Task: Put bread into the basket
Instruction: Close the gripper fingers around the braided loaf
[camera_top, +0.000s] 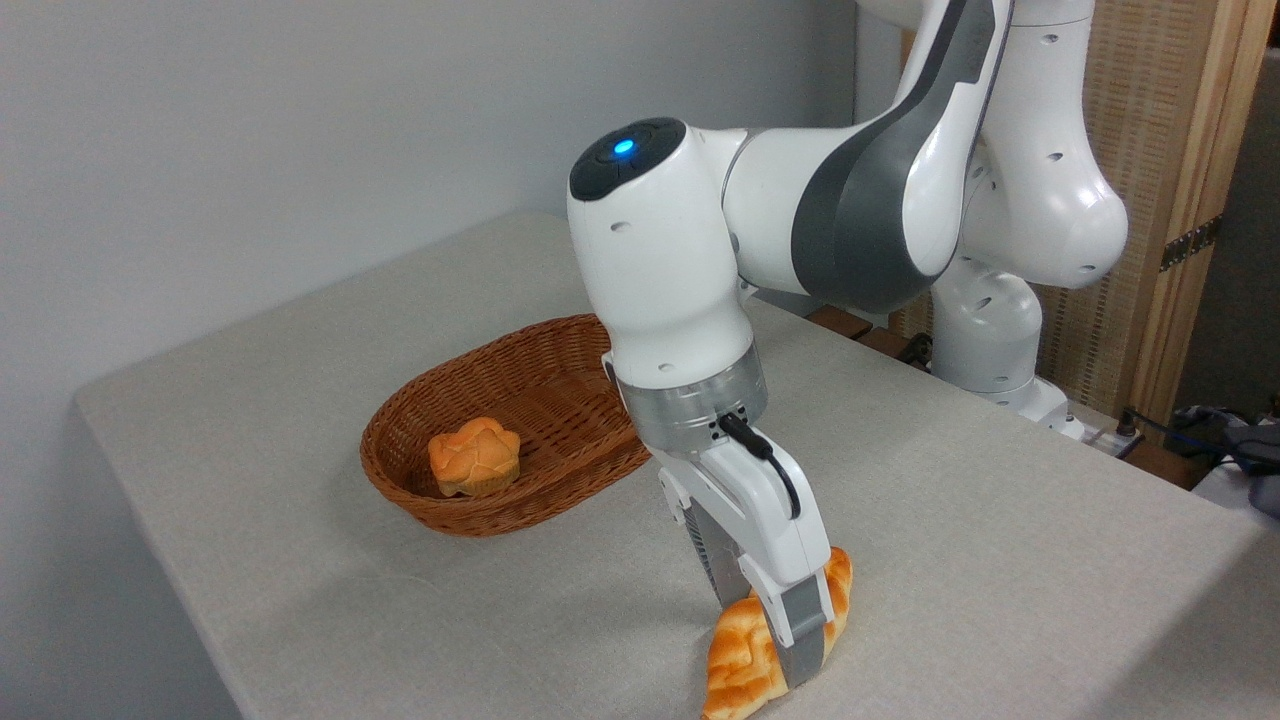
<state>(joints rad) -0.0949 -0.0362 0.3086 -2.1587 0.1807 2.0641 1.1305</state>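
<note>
The bread (740, 660), a long braided golden and cream loaf, lies on the table near the front edge, right of centre. My gripper (775, 640) reaches down over its middle. One grey finger (806, 630) is at the loaf's near side and the other sits behind it, but the jaws are still open around the loaf. The loaf still rests on the cloth. The basket (400, 480), an oval reddish-brown wicker one, stands to the left and further back, apart from the gripper.
A small round flower-shaped orange bun (473, 456) sits inside the basket's left end. The grey cloth-covered table (1000, 520) ends close in front of the loaf. The arm's base (985, 340) stands at the back right beside a wooden screen.
</note>
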